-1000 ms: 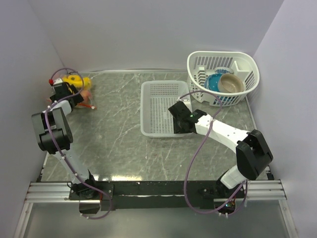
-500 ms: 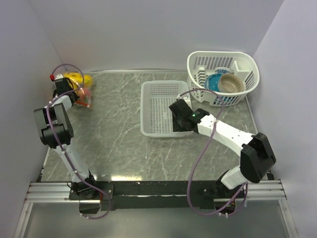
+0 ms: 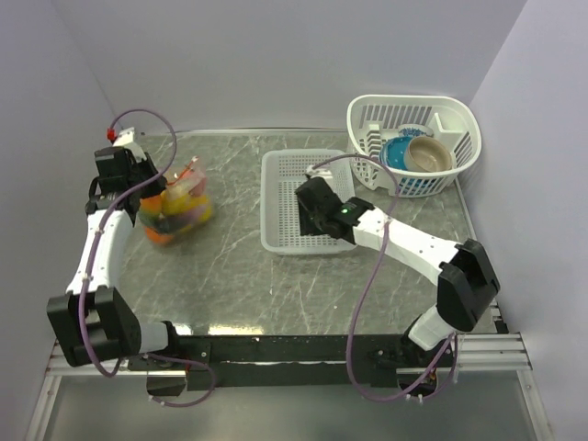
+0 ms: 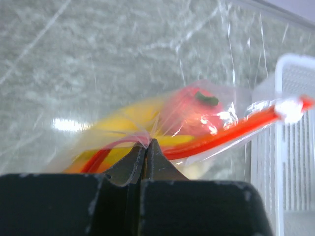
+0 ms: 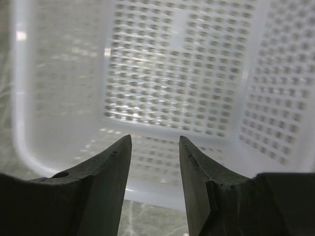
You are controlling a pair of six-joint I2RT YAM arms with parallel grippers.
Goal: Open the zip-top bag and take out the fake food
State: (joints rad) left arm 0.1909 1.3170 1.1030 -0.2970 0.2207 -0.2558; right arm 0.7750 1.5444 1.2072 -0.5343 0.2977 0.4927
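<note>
At frame left, the left arm bends; the left tool pinches the zip-top bag tight. The right tool hangs part-open over the white tray.

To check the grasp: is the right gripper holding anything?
No, the right gripper is open, and only the tray shows between its fingers.

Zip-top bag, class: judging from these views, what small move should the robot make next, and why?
Probably swing the right claw left toward the zip-top bag. The left claw is shut on the plastic beside the orange-red zip strip, the bag looks sealed with the fake food inside, and the right claw hangs open over the white basket.
</note>
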